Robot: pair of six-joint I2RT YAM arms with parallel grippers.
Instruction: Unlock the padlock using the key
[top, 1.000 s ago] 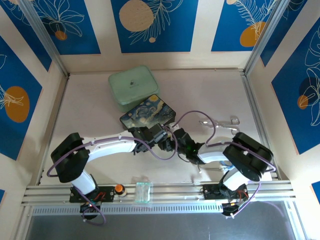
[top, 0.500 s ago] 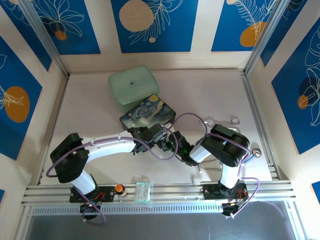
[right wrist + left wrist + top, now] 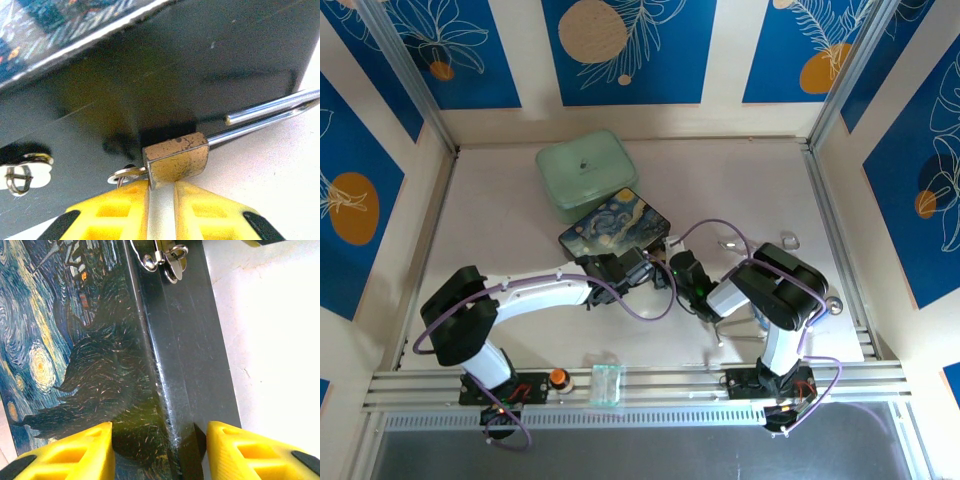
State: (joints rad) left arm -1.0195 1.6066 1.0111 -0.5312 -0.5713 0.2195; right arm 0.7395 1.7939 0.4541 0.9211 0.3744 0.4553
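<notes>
The padlock (image 3: 176, 159) lies against the dark side of the painted box (image 3: 150, 75), the right gripper (image 3: 161, 186) all but closed at its lower edge, perhaps pinching it, while the left gripper (image 3: 159, 430) sits half open astride the box's edge.

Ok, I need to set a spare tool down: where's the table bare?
Bare: the table between the green case, the left rail and the left arm; also the back strip right of the case. Crowded: the painted box's near edge, where the left gripper and right gripper meet.
</notes>
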